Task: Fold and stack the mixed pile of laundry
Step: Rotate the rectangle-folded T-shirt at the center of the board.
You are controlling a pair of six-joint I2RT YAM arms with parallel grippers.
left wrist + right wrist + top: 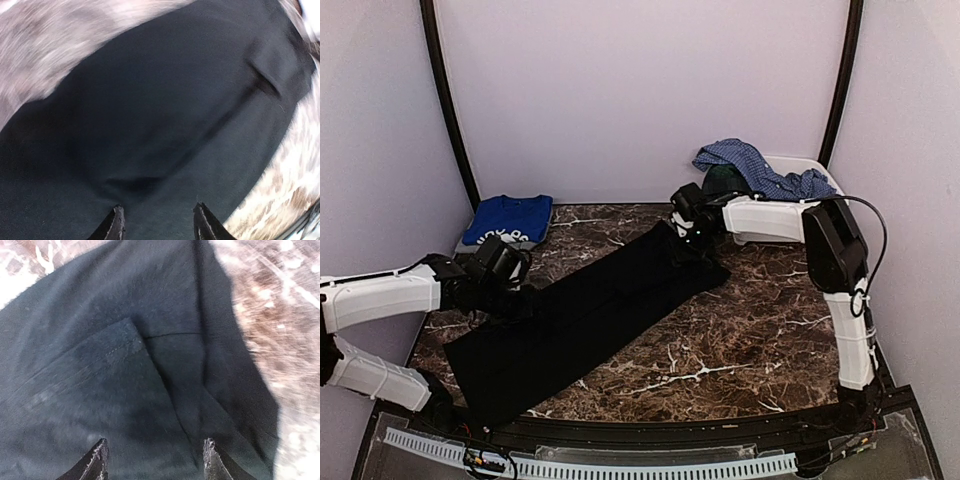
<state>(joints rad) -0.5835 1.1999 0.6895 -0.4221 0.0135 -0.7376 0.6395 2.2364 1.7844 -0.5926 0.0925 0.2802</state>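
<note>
The large black garment (590, 305) lies flat in a long diagonal band across the surface (750, 330), from the near-left corner toward the far edge right of centre; the left hand (157, 224) sits over its left long edge, fingers moderately apart, no cloth seen between them; the right hand (155, 460) sits over the far end, fingers set wider, likewise gripping nothing visible; the royal-blue tee (508, 220) lies folded at the far-left corner; the blue checked shirt (752, 165) is heaped on the white bin (796, 162) at the far-right corner.
</note>
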